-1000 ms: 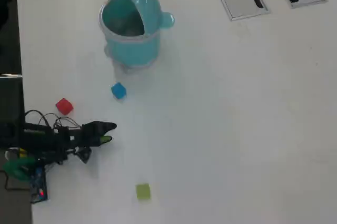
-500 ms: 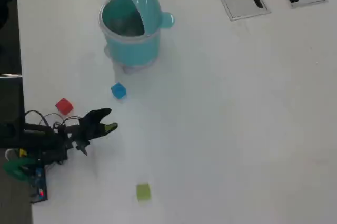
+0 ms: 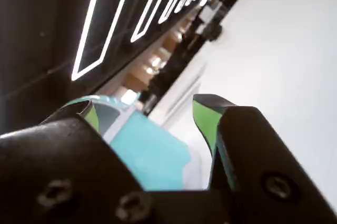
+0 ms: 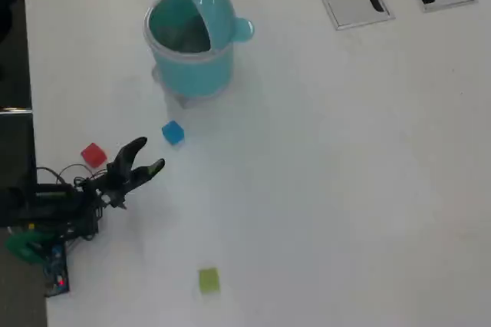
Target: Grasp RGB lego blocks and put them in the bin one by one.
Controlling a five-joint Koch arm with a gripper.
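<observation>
Three blocks on counter (image 4: pixel 345 189): red block (image 4: pixel 93 155) just left of my gripper (image 4: pixel 147 154), blue block (image 4: pixel 173 133) near, up-right; yellow-green block (image 4: pixel 208 280) well apart below. Gripper parted, empty. Teal bin (image 4: pixel 192 39) upper left

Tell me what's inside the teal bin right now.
In the overhead view the bin shows only a dim greyish interior, with no block visible inside. Its domed lid hides the back part. Red, blue and yellow-green blocks lie on the table.

Bin (image 3: pixel 147 153) half behind fingers (image 3: pixel 208 121)
</observation>
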